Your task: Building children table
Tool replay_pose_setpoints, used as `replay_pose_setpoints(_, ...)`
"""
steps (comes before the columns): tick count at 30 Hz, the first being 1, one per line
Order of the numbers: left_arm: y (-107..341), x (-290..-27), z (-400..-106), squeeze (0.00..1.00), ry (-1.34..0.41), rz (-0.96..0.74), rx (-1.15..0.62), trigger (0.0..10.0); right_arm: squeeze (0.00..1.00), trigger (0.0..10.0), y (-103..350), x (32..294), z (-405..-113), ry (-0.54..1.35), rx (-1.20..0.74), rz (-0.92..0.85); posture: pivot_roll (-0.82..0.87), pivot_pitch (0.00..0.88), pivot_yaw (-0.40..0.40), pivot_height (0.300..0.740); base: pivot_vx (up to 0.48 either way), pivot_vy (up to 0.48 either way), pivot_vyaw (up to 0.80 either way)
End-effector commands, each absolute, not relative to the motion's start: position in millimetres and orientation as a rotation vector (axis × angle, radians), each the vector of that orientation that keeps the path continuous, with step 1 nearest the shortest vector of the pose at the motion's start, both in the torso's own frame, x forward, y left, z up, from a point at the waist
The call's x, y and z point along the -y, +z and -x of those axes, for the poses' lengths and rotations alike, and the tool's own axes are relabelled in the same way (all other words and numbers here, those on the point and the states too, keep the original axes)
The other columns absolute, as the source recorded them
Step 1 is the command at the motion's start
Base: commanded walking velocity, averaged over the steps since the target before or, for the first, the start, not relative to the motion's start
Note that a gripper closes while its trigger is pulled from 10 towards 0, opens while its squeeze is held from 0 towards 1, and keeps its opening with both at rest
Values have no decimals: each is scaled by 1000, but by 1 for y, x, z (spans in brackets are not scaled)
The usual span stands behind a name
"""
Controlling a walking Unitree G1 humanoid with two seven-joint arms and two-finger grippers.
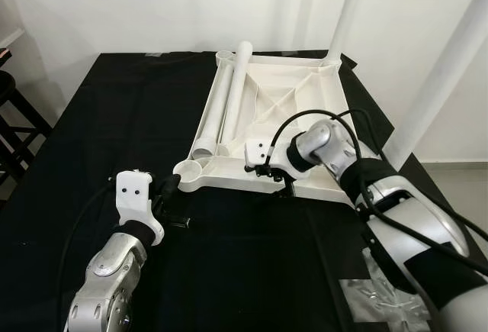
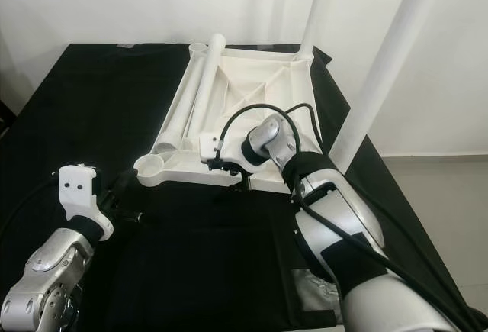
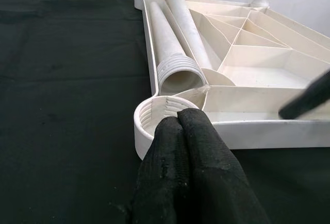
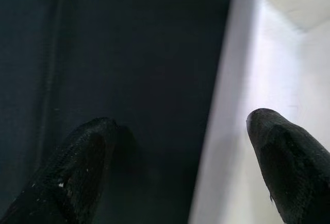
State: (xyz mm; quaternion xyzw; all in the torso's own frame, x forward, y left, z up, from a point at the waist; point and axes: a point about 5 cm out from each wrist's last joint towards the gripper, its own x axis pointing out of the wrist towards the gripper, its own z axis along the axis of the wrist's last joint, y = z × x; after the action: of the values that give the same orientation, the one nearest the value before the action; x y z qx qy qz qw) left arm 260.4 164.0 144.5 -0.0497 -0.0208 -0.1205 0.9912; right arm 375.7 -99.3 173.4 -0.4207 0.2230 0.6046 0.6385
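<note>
Black cloth covers the worktable [image 1: 114, 118] set against a bare white wall, where a white moulded-plastic children's tabletop [image 1: 305, 103] lies upside down, its ribbed underside up.

Two white plastic tube legs [image 1: 412, 111] stand upright in the corner sockets on the right side, so the build appears about half done. Two more loose white threaded legs [image 3: 172, 44] lie inside the upturned top as in a tray, just beyond the left gripper [image 3: 180, 118], and two sockets wait unfilled.

That left gripper, fingers pressed together and holding nothing, touches the rim of the empty threaded corner socket [image 3: 149, 116].

The right gripper [image 4: 180, 126], fingers spread wide, straddles the tabletop's near edge, one finger over the cloth and one over the white plastic, without closing on it. Fitting the remaining legs looks like the work left.
</note>
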Motion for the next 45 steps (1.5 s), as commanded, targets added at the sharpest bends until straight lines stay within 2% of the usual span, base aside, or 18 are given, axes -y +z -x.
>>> replay_pose_setpoints(1,142,-163,-260,0,-241,114,24,10000,0,10000,165,98,-371,1425,-545,960,9,116,-15,740,0,0,0)
replay_pose_setpoints(8,142,-163,-261,0,-241,114,22,10000,0,10000,162,99,-354,1713,-605,858,9,114,-15,740,0,0,0)
replay_pose_setpoints(11,141,-163,-261,0,-241,115,22,10000,0,10000,163,103,-352,1748,-619,862,6,113,-15,740,0,0,0)
replay_pose_setpoints(20,141,-164,-262,0,-238,119,23,10000,0,10000,162,126,-348,1774,-680,1009,0,110,-16,740,0,0,0)
replay_pose_setpoints(25,140,-164,-263,0,-238,122,24,10000,0,10000,161,143,-333,1810,-672,1109,-9,105,-15,740,0,0,0)
replay_pose_setpoints(27,140,-164,-263,0,-238,122,24,10000,0,10000,161,143,-333,1810,-672,1109,-9,105,-15,740,0,0,0)
replay_pose_setpoints(37,140,-164,-265,0,-243,121,26,10000,0,10000,165,147,-296,1935,-624,1061,-14,98,-10,740,0,0,0)
replay_pose_setpoints(43,141,-164,-265,0,-257,106,27,10000,0,10000,173,139,-308,1869,-534,1032,-9,91,-7,740,0,0,0)
replay_pose_setpoints(45,143,-163,-264,0,-291,56,32,10000,0,10000,187,129,-320,1771,-423,948,-3,87,-10,740,0,0,0)
